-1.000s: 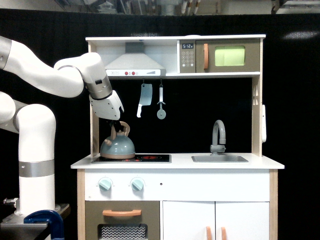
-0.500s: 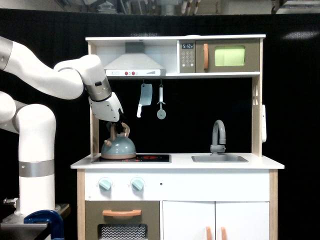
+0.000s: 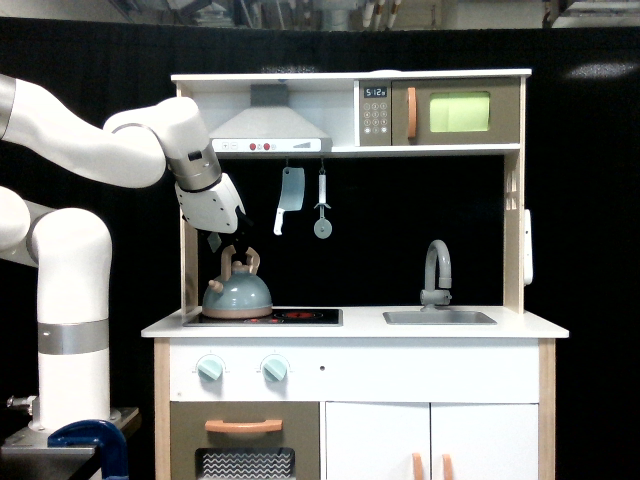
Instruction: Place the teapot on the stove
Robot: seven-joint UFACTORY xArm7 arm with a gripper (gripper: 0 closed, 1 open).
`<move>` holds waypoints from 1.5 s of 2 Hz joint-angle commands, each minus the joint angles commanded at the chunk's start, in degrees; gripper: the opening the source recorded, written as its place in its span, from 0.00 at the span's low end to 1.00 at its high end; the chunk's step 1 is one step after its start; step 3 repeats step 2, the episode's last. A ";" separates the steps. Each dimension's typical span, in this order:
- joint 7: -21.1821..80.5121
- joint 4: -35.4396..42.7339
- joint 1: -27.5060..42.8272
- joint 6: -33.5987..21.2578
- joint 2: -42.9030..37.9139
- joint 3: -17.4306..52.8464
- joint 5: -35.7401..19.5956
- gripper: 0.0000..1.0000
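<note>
the teapot (image 3: 237,295) is sitting on the stove (image 3: 300,317), the gripper (image 3: 232,238), spread unclear, hovering at its twelve o'clock, risking snagging the handle.

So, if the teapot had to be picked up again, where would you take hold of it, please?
By the tan arched handle, from straight above: the teapot sits upright on the stove with the arch on top, and its domed body gives little purchase. The gripper hangs just above it.

I log: blue-grey teapot (image 3: 237,294) with tan handle; glossy black stove (image 3: 300,317) with red rings; white arm (image 3: 90,150); grey faucet (image 3: 436,270); mint knobs (image 3: 211,368).
</note>
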State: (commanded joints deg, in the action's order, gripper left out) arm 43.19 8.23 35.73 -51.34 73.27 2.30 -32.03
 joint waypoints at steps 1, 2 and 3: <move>-2.86 8.60 -3.94 -14.58 5.09 5.86 7.48 1.00; -1.54 8.16 -3.68 -12.76 3.39 7.09 8.04 1.00; -1.54 8.16 -3.68 -12.76 3.39 7.09 8.04 1.00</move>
